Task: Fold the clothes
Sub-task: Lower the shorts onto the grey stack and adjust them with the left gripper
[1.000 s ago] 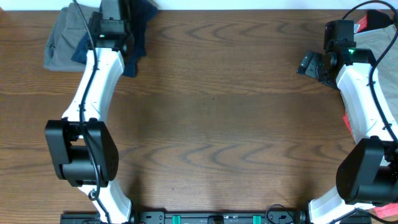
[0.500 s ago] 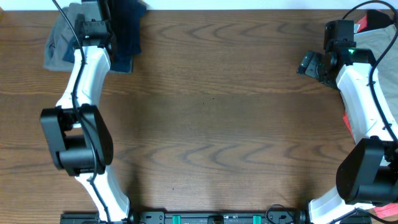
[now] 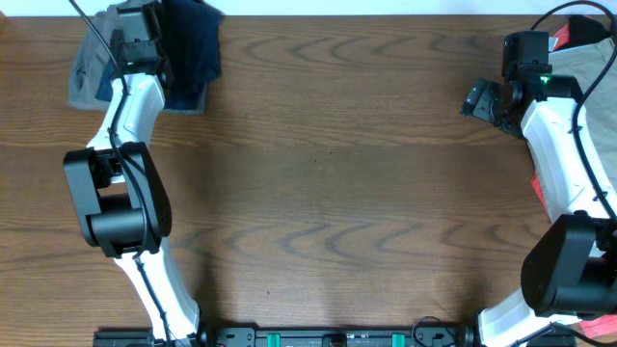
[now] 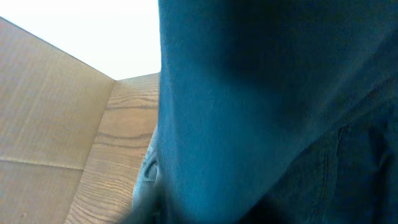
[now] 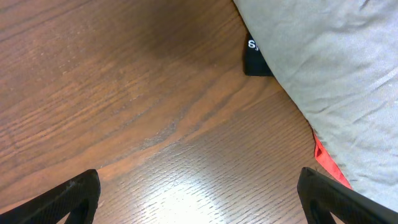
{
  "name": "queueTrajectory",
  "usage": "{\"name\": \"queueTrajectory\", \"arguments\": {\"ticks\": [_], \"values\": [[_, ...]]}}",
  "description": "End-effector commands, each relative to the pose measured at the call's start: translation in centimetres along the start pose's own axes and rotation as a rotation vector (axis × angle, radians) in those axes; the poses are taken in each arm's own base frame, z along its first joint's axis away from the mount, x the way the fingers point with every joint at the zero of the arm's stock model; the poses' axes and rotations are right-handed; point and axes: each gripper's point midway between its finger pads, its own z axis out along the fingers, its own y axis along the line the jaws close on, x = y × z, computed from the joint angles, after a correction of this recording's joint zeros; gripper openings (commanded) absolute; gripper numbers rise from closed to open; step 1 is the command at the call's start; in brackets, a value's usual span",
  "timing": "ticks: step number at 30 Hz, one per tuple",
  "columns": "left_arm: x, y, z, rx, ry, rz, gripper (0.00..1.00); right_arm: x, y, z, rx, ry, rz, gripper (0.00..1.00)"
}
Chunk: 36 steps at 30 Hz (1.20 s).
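The dark navy shorts (image 3: 190,50) lie bunched at the table's far left edge, partly over a grey-green pair (image 3: 89,67). My left gripper (image 3: 145,40) is in the navy shorts. They fill the left wrist view (image 4: 261,106) and hide the fingers, and they move with the gripper. My right gripper (image 3: 479,99) is open and empty just above bare wood (image 5: 199,205). It is left of a pale tan pair (image 3: 590,60), which shows as grey cloth in the right wrist view (image 5: 329,68).
A red cloth (image 3: 571,35) sticks out beside the tan pair and shows under it in the right wrist view (image 5: 326,163). A black label (image 5: 255,55) peeks from under that pair. A tan cardboard-like surface (image 4: 43,124) stands left of the left gripper.
My left arm has swung left along the far edge, and the navy shorts have moved left with it toward the grey-green pair. The right arm has not moved.
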Motion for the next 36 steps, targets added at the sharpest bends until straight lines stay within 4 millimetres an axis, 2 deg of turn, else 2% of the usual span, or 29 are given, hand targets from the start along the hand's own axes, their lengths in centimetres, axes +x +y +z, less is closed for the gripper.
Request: {"name": "queueTrajectory", "arguments": {"ticks": [1,2,8,14,16,18,20,23,26,31,36], "values": [[-0.8,1.0,0.5,-0.011,-0.024,-0.032,0.91,-0.4,0.1,-0.9,0.0,-0.027,-0.015,0.99],[-0.7,1.2,0.6,-0.014,-0.024,-0.034,0.99,-0.4,0.1,-0.9,0.0,-0.027,-0.015,0.99],[-0.8,3.1,1.0,-0.05,-0.04,-0.061,0.98,-0.4,0.1,-0.9,0.0,-0.027,-0.015,0.99],[-0.6,3.2,0.9,-0.06,-0.029,-0.072,0.99,-0.4,0.1,-0.9,0.0,-0.026,-0.016,0.99],[-0.3,3.2,1.0,-0.056,-0.018,-0.115,0.8,-0.4,0.1,-0.9,0.0,-0.027,-0.015,0.99],[0.3,3.3,1.1,-0.053,0.001,-0.163,0.51,-0.4,0.1,-0.9,0.0,-0.027,-0.015,0.99],[0.9,3.3,1.4,-0.053,0.014,-0.21,0.27,-0.4,0.1,-0.9,0.0,-0.027,-0.015,0.99],[1.7,1.9,1.9,0.028,0.034,-0.238,0.07,-0.4,0.1,-0.9,0.0,-0.027,-0.015,0.99],[2.0,-0.3,1.8,0.166,0.037,-0.239,0.06,-0.4,0.1,-0.9,0.0,-0.027,-0.015,0.99],[3.0,-1.1,2.3,0.195,0.058,-0.264,0.06,-0.4,0.1,-0.9,0.0,-0.027,-0.015,0.99],[5.7,-2.7,3.9,0.211,0.128,-0.249,0.06,-0.4,0.1,-0.9,0.0,-0.027,-0.015,0.99]]}}
